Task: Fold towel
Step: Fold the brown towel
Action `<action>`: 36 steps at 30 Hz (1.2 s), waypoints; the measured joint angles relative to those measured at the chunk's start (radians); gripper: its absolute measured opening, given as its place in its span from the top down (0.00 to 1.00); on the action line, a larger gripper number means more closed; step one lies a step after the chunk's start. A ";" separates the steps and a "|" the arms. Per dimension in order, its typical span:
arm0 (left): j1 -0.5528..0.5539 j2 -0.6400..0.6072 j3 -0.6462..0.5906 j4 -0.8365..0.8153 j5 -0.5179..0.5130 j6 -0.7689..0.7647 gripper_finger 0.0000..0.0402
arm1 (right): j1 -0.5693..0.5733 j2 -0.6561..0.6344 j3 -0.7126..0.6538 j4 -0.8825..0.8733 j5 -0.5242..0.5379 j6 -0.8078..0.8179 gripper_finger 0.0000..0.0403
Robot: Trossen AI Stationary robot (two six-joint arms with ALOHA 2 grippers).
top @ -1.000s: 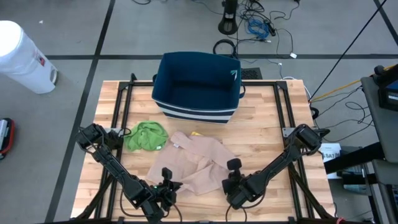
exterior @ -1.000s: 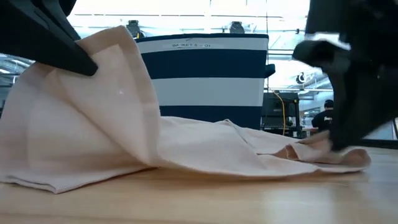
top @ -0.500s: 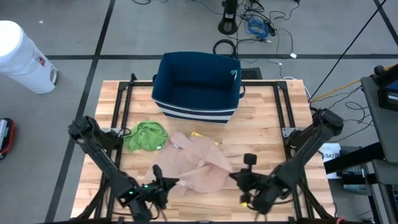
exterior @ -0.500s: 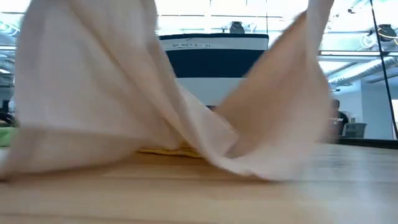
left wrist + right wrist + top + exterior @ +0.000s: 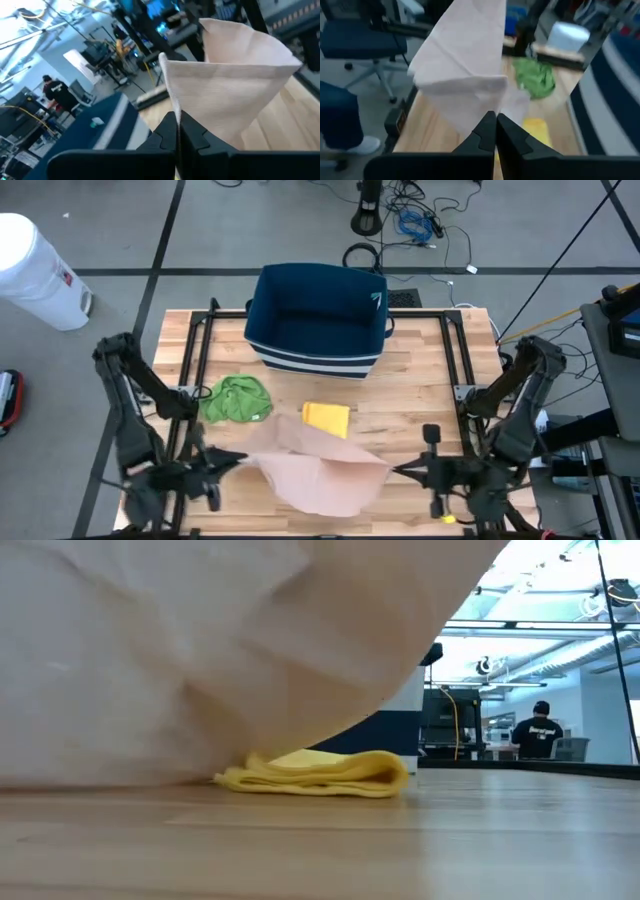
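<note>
Over the near half of the bench (image 5: 420, 370), at about six o'clock from its centre in the high view, the beige towel (image 5: 320, 470) hangs stretched between the two arms, so the step in hand looks like the lift-and-spread that comes before the first fold. The left pincer (image 5: 222, 461) sits at roughly nine o'clock of the cloth, clenched on one corner; its wrist view shows the fabric pinched right between the dark fingers (image 5: 167, 131) and fanning away from them. The right pincer (image 5: 403, 471) sits at about three o'clock of the towel, likewise clenched on the opposite corner, with the cloth rising from its fingertips (image 5: 485, 129) in its own wrist view. Between them the towel sags, its lower edge appearing to brush the bench in the low view. A yellow cloth (image 5: 326, 418) lies flat just beyond the towel at twelve o'clock, a green cloth (image 5: 236, 398) at about ten o'clock, and the navy basket (image 5: 318, 320) farther back. Next, I judge, both arms need to keep their hold and lay the towel flat, clear of the yellow cloth, so one edge can be carried over the other.
</note>
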State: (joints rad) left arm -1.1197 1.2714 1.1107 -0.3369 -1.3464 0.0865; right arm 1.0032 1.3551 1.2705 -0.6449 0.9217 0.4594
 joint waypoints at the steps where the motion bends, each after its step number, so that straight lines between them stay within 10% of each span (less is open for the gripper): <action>1: -0.015 -0.025 0.000 0.013 -0.015 0.014 1.00 | 0.017 -0.010 0.000 0.016 0.023 -0.027 1.00; 19: -0.080 -0.147 0.000 0.767 0.026 0.892 1.00 | 0.145 -0.099 0.000 0.565 0.443 -0.890 1.00; 26: 0.049 -0.160 0.000 0.871 0.083 1.094 1.00 | 0.131 -0.120 0.000 0.725 0.636 -1.197 1.00; 36: 0.326 -0.172 0.000 1.027 0.230 1.245 1.00 | 0.047 -0.236 0.000 0.686 0.649 -1.290 1.00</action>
State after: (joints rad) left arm -0.7939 1.0993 1.1104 0.6897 -1.1160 1.3318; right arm 1.0504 1.1195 1.2701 0.0416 1.5706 -0.8307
